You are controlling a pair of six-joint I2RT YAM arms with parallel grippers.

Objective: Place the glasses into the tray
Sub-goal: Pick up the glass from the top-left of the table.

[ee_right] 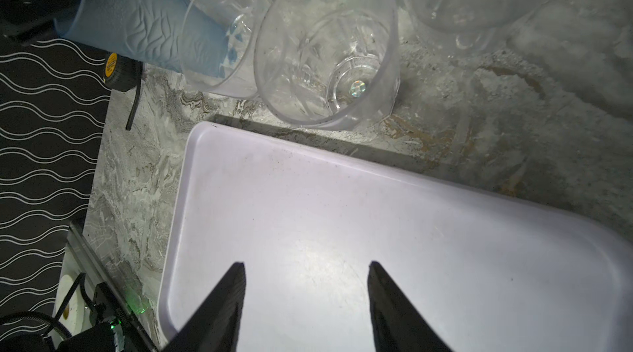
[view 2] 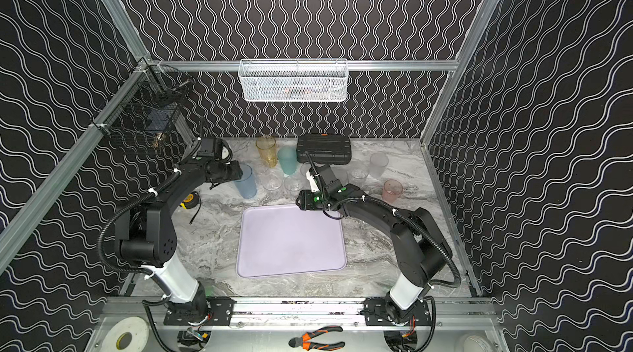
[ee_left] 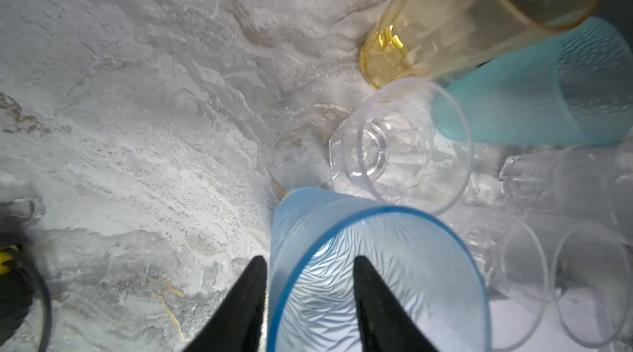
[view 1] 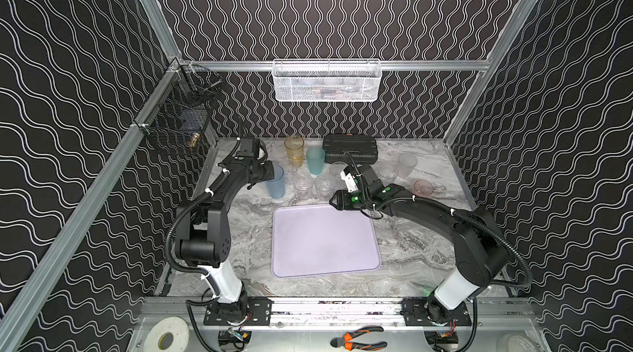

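Note:
The glasses stand in a cluster at the back of the marble table: a blue glass [view 1: 275, 182], an amber one [view 1: 294, 149], a teal one [view 1: 315, 160], several small clear ones [view 1: 324, 185], a frosted one [view 1: 407, 163] and a pink one [view 1: 423, 187]. My left gripper [ee_left: 310, 261] is open astride the blue glass's [ee_left: 308, 216] rim, with one finger inside and one outside. The lilac tray [view 1: 325, 240] lies in the middle with nothing in it. Over its far edge my right gripper [ee_right: 306, 264] hangs open, with nothing between its fingers.
A black ribbed case [view 1: 349, 148] lies behind the glasses. A white mesh basket [view 1: 325, 81] hangs on the back wall and a black wire basket [view 1: 178, 120] on the left wall. A yellow tape measure [view 2: 187, 198] sits under my left arm. Pliers [view 1: 359, 338] lie on the front ledge.

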